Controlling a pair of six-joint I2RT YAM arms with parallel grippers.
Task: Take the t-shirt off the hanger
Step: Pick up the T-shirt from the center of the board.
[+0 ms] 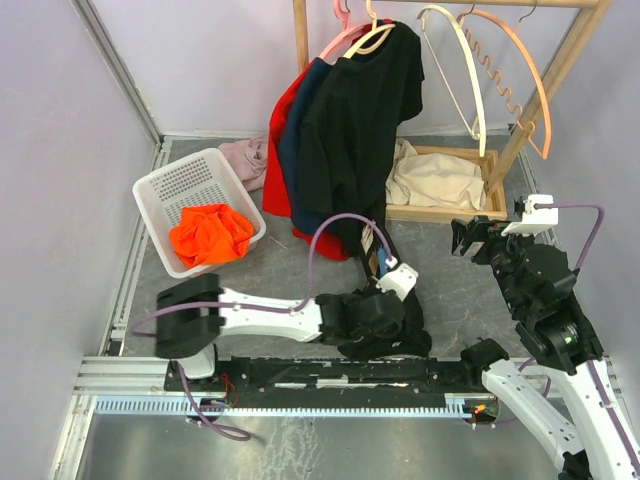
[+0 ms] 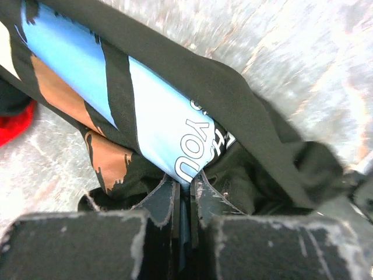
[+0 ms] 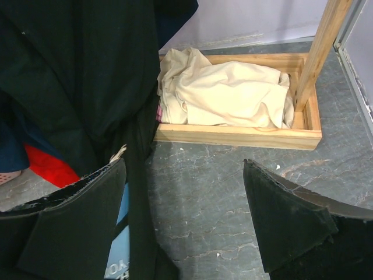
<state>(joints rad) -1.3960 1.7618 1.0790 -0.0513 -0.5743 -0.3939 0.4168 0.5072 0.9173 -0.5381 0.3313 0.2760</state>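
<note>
A black t-shirt hangs from a cream hanger on the wooden rack, and a separate printed black t-shirt is below it. My left gripper is low at the printed t-shirt. In the left wrist view, the left gripper is shut on a fold of the printed t-shirt where its light-blue print shows. My right gripper stands open to the right of the shirt. In the right wrist view, the right gripper has only bare floor between its fingers, and the t-shirt hangs by its left finger.
Red and navy garments hang behind the black shirt. Empty hangers hang at the right of the rack. A wooden tray holds cream cloth. A white basket holds an orange garment. Pink cloth lies behind it.
</note>
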